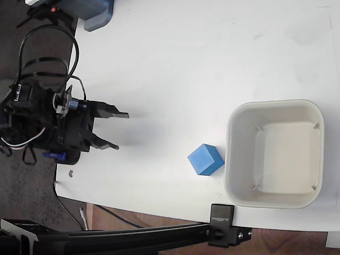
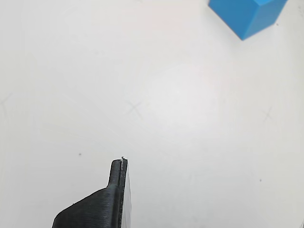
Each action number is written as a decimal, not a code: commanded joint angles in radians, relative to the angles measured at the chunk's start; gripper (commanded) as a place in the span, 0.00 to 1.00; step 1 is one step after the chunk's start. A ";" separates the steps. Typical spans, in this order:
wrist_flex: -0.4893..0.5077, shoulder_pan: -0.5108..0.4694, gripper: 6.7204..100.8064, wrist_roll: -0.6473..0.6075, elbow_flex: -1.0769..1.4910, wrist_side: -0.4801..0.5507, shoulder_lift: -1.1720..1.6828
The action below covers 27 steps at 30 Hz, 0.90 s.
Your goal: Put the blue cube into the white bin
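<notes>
So the big white table [image 1: 186, 58] takes up pretty much everything in the fixed view. Next biggest is the white bin [image 1: 232, 159], sitting over on the right, nothing in it as far as I can see. The arm's parked way off at the left edge of the table, cables looping behind it. Its gripper [image 1: 118, 130] points toward the bin with the two fingers spread apart and nothing between them, so it's ready to grab but hasn't started. Then the little guy: the blue cube [image 1: 205, 159] sits on the table just left of the bin, about touching its wall. In the wrist view the cube [image 2: 247, 14] only peeks in at the top right, beyond one dark fingertip [image 2: 118, 166], so my guess is it'll need to reach forward and line up first.
</notes>
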State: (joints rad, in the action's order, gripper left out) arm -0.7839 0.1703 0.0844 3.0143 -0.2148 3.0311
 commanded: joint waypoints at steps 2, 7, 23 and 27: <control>0.006 -0.012 0.99 -0.011 -0.023 0.035 0.023; 0.006 -0.014 0.99 -0.011 -0.023 0.037 0.023; 0.044 -0.193 0.99 -0.181 -0.163 0.244 -0.094; 0.095 -0.333 0.99 -0.354 -0.313 0.382 -0.334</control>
State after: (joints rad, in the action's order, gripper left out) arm -0.7302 -0.1074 -0.2025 2.8225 0.0598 2.8133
